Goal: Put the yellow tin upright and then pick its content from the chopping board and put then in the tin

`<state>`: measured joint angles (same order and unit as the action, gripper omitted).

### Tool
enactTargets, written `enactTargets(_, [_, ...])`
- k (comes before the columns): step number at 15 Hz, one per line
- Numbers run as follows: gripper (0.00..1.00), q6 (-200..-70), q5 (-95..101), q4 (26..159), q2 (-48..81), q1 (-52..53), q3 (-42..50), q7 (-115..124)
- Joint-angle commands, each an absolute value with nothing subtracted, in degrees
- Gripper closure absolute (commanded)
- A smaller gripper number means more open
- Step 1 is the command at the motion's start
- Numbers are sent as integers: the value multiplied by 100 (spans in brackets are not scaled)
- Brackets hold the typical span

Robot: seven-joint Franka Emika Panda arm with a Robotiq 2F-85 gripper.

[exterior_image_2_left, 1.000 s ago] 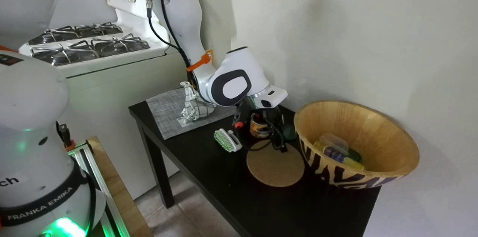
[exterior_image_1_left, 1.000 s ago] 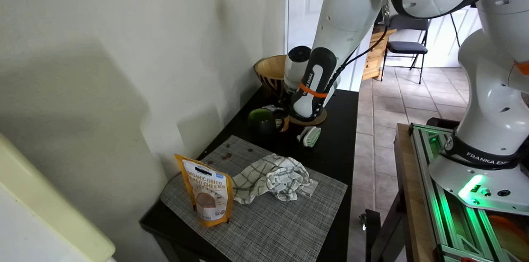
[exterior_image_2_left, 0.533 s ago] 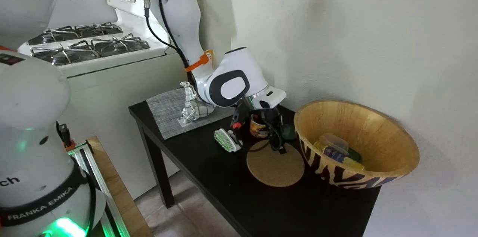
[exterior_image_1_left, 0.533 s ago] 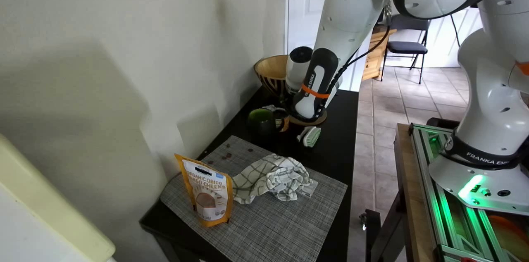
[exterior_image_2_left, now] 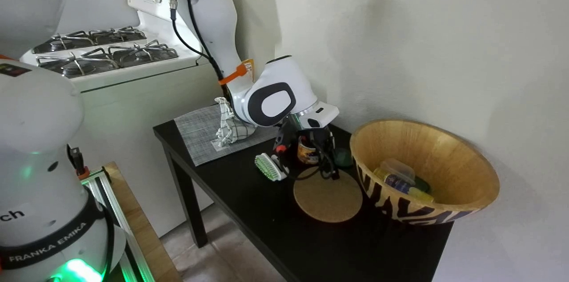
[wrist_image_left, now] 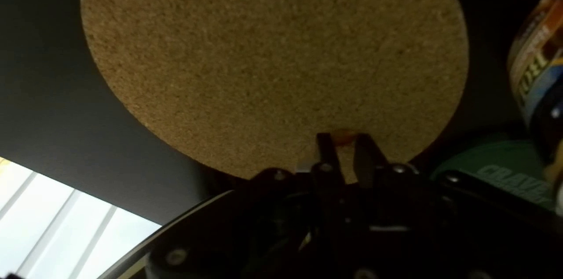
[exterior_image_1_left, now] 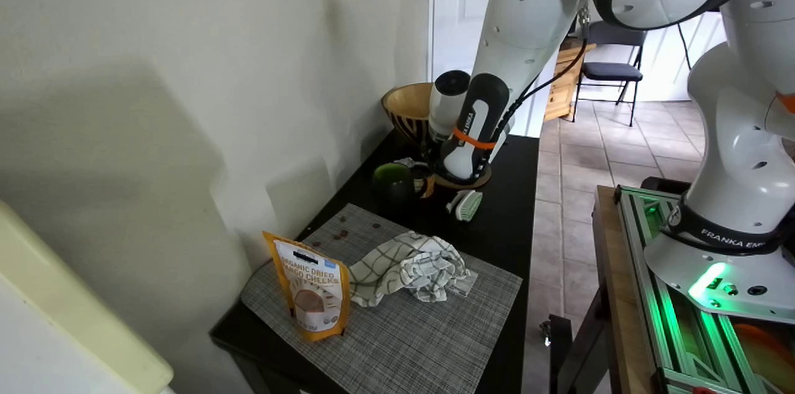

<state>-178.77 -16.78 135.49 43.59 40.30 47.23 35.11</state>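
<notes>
The round tan chopping board (exterior_image_2_left: 328,197) lies flat on the black table and fills much of the wrist view (wrist_image_left: 272,59). My gripper (wrist_image_left: 343,136) is over the board near its edge, its fingers nearly together. A small red-orange piece (wrist_image_left: 345,139) sits between the fingertips and appears to touch both. The yellow-orange labelled tin (exterior_image_2_left: 308,154) appears upright just beyond the board, partly hidden by the gripper. Its side also shows at the right of the wrist view (wrist_image_left: 537,56). In an exterior view it (exterior_image_1_left: 428,186) is mostly behind a mug. The tin's inside is hidden.
A dark green mug (exterior_image_1_left: 393,186) and a green lettered object (wrist_image_left: 497,164) are near the tin. A brush (exterior_image_2_left: 270,167) lies beside the board. A wooden bowl (exterior_image_2_left: 422,148) stands close by. The grey placemat (exterior_image_1_left: 428,344) holds a towel (exterior_image_1_left: 416,266), mango bag (exterior_image_1_left: 310,294) and small reddish bits (exterior_image_1_left: 341,234).
The arm and gripper have shifted slightly, leftward in the view showing the whole board and a little rightward in the view with the mango bag. The tin, board and other objects have not moved.
</notes>
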Motion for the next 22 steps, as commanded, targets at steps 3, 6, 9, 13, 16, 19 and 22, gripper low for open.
enactTargets(3, [78, -17822, -1823, 13569, 4490, 4105, 4716, 3585])
enactTargets(6, [52, -17831, -1826, 13578, 4484, 4100, 4712, 3581])
enactTargets(9, [40, -17827, -1839, 13565, 4484, 4049, 4690, 3582])
enactTargets(13, [70, -17828, -1843, 13554, 4505, 4006, 4669, 3584])
enactTargets(16, [94, -17839, -1839, 13543, 4502, 4012, 4660, 3581])
enactTargets(19, [100, -17845, -1837, 13547, 4499, 4016, 4659, 3579])
enactTargets(22, [97, -17907, -1816, 13644, 4316, 4085, 4724, 3523])
